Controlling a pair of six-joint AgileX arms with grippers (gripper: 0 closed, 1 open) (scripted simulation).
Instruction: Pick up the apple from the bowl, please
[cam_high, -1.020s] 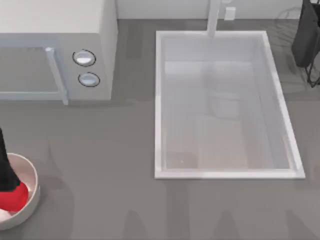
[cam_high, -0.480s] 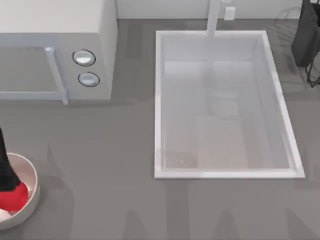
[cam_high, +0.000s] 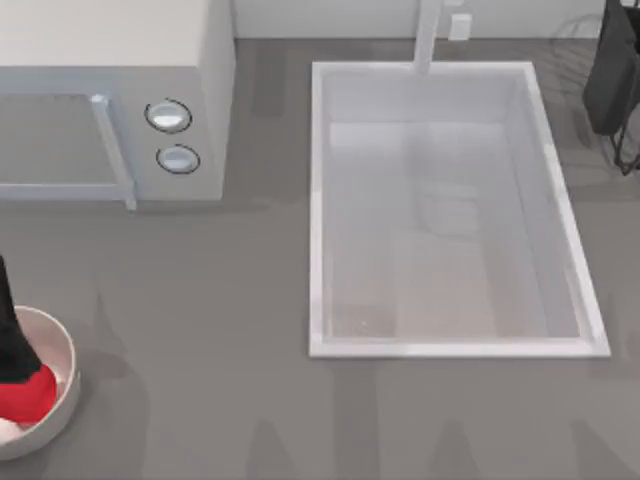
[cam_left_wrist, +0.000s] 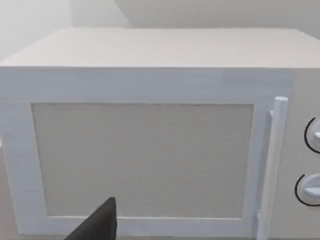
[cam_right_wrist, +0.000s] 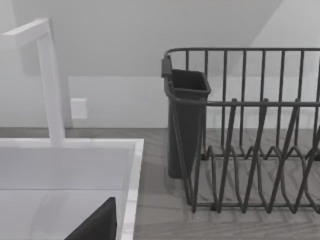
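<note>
Look to the top view's lower left corner: the bowl (cam_high: 62, 400) sits on the desk (cam_high: 220, 330) at the left edge, and the apple (cam_high: 30, 393) lies inside it, against the side nearer the edge. Your left end effector (cam_high: 10, 345) reaches down over the bowl as a dark shape touching the apple's upper side — whether its fingers are spread or closed on the fruit, you cannot tell. In the left wrist view one dark finger (cam_left_wrist: 97, 225) shows in front of the microwave (cam_left_wrist: 150, 135), which stands at the back left of the desk. The sink (cam_high: 450, 210) is sunk into the desk well apart to the right, its faucet (cam_high: 428, 35) at the rear. The right wrist view faces a dark dish rack (cam_right_wrist: 250, 135) beside the sink — one finger (cam_right_wrist: 97, 225) shows low in it.
</note>
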